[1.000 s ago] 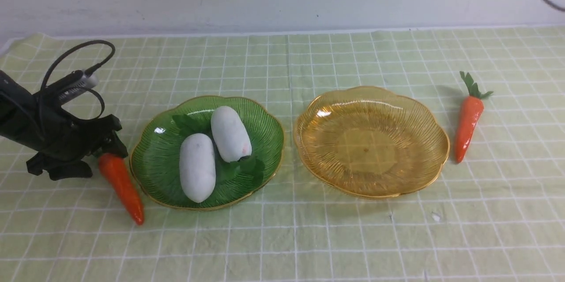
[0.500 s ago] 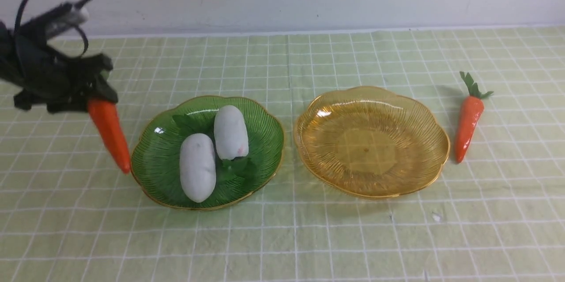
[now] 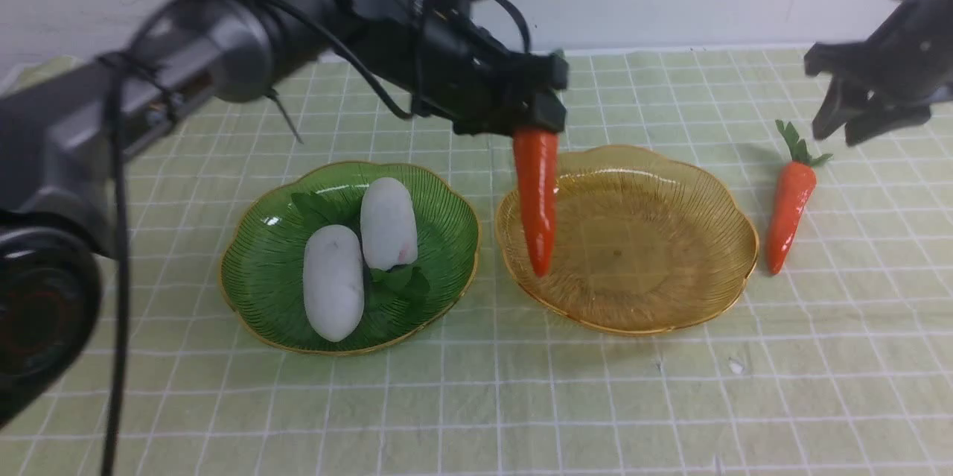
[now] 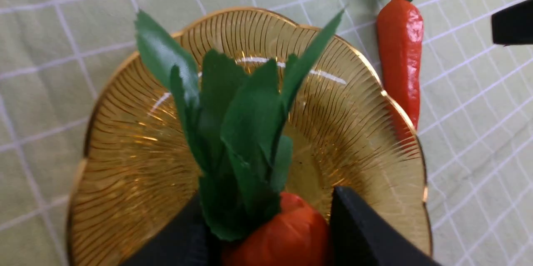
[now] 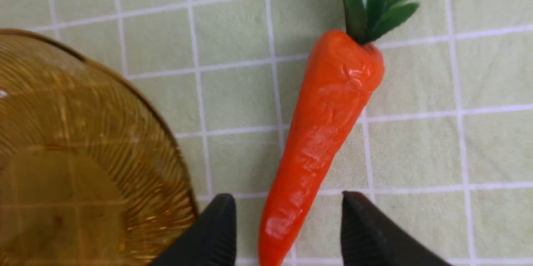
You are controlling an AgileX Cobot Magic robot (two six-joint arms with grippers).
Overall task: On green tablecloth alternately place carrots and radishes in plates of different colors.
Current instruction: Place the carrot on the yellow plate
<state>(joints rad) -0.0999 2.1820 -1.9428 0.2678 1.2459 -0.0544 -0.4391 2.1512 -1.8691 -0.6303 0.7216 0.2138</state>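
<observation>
Front view | left hand (image 3: 540, 122): carrot (image 3: 537, 200) now over amber plate (image 3: 633, 252)

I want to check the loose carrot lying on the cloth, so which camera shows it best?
The right wrist view: that carrot appears large there, with its orange body unobstructed, though its tip and the ends of its leaves are cut off. The front view shows it whole but small; the left wrist view shows it partly behind the amber plate's rim.
</observation>
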